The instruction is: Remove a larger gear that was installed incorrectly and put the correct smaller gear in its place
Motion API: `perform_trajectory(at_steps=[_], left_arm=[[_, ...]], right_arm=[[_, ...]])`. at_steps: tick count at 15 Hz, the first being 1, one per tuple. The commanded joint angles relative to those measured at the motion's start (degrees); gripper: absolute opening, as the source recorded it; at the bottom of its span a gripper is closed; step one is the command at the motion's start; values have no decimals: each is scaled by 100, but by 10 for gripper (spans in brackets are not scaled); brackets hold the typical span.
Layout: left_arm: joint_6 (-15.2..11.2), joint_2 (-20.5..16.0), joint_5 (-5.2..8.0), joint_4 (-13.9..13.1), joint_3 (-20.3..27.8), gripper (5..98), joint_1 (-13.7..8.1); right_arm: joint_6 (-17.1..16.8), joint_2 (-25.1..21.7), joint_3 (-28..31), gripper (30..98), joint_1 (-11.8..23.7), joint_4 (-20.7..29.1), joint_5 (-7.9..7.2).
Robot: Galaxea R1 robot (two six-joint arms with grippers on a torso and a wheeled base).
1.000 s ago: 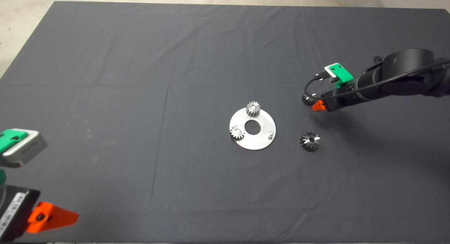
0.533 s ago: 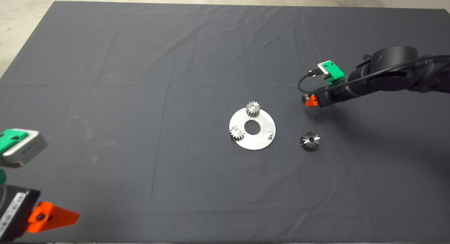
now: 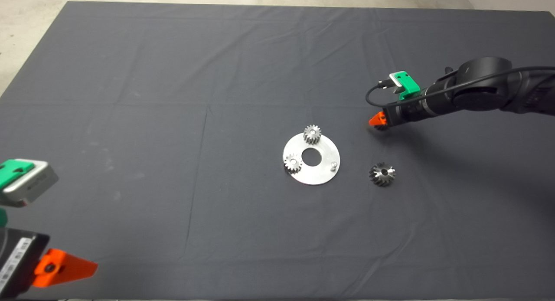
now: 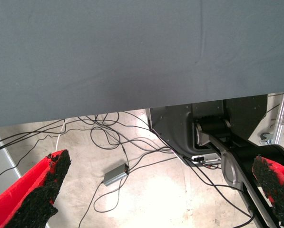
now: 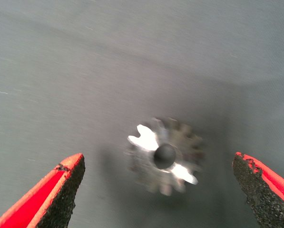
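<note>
While the left gripper [image 3: 65, 268] waits wide open and empty at the surface's [image 3: 173, 75] edge, the plate [image 3: 323, 177] has one bare peg [image 3: 334, 165]. Right of it lies the larger gear [image 3: 382, 174], already removed. Farther back, the right gripper [image 5: 163, 190], spread wide and empty, hovers over the smaller gear [image 5: 164, 154], not yet grasped.

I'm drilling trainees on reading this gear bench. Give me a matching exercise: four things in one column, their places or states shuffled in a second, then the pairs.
Things:
1. larger gear
2. smaller gear
3. round plate
4. left gripper

Places or states:
A. carries two small silver gears and one bare pin
B. open, parked over the mat's edge, floor cables below
C. lies on the mat between the open fingers of the right gripper
D. lies alone on the mat beside the plate, on the right arm's side

Pairs: 1-D, 2-C, 3-A, 4-B
</note>
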Motion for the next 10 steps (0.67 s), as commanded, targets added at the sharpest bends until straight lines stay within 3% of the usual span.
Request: perform_trajectory(at_steps=[1,10], left_arm=[[-11,8,195,-62,60,983,-24],[-11,8,195,-62,60,983,-24]], right_arm=[[16,-11,-80,826,63,-109,143],[7,-11,-85,748,-12,-109,151]])
